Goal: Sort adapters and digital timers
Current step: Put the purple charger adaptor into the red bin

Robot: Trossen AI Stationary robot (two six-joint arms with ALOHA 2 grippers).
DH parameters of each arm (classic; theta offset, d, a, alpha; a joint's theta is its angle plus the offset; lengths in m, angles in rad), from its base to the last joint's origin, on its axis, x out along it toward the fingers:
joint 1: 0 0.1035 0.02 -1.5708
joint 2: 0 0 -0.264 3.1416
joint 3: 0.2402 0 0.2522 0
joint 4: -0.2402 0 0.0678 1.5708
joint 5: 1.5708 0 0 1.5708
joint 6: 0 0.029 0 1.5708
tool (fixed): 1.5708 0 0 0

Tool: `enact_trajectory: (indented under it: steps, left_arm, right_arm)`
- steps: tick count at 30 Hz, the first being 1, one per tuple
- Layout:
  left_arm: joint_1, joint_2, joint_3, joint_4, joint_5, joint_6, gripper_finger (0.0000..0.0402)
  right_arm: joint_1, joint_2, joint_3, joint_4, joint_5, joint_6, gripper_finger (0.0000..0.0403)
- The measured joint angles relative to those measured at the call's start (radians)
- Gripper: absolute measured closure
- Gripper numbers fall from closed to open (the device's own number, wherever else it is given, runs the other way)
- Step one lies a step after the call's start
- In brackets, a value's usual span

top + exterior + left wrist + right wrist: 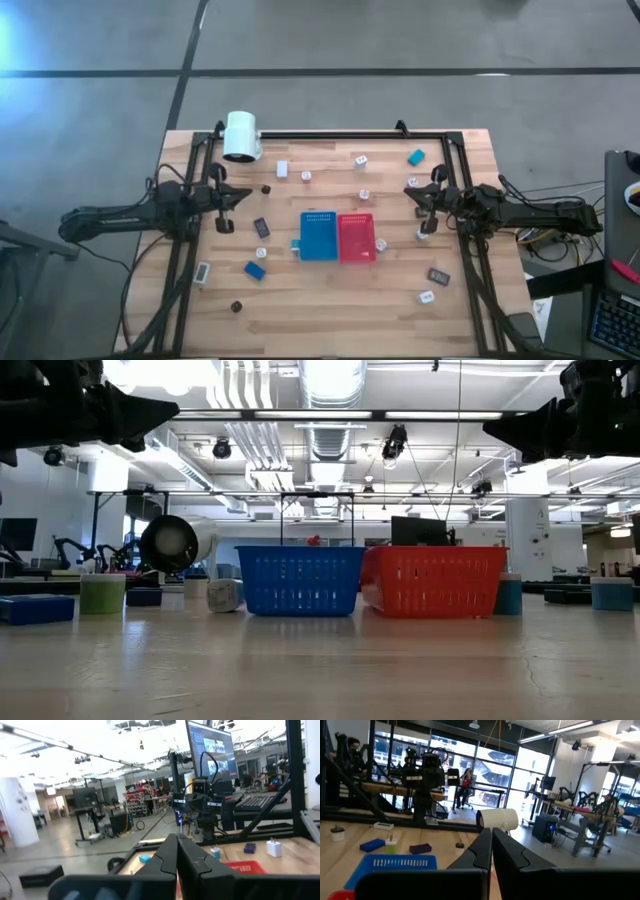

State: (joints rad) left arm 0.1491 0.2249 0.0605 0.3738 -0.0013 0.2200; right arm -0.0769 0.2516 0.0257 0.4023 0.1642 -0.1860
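Small white adapters lie scattered on the wooden table, one (306, 176) at the far middle and one (427, 296) at the near right. Flat digital timers lie among them: a teal one (416, 156) far right, a blue one (255, 269) near left, a dark grey one (261, 227). My left gripper (248, 195) hovers shut above the table's left side, its tips pointing right (176, 842). My right gripper (410, 189) hovers shut above the right side, pointing left (490, 837). Neither holds anything.
A blue tray (318, 237) and a red tray (356, 238) stand side by side at the table's middle, between the two grippers. A big white cylinder (241, 136) lies at the far left corner. A black frame (330, 134) runs along the far edge and both sides.
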Motion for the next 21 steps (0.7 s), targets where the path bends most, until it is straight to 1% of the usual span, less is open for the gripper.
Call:
enact_trajectory:
  steps: [3,6,8,21]
  left_arm:
    - [0.000,0.000,0.000,0.008,0.001,0.024,0.0399]
    - [0.000,0.003,0.000,-0.003,0.002,-0.063,0.0399]
    - [0.000,0.004,0.000,-0.004,0.002,-0.091,0.0399]
    - [-0.001,0.004,0.000,-0.003,0.001,-0.105,0.0399]
  right_arm:
    - [0.000,0.000,0.000,0.001,0.000,0.019,0.0394]
    - [0.000,0.000,0.000,0.001,0.001,0.023,0.0394]
    - [0.000,0.000,0.000,0.003,0.004,0.029,0.0394]
    - [0.000,0.000,0.000,0.035,0.007,0.036,0.0394]
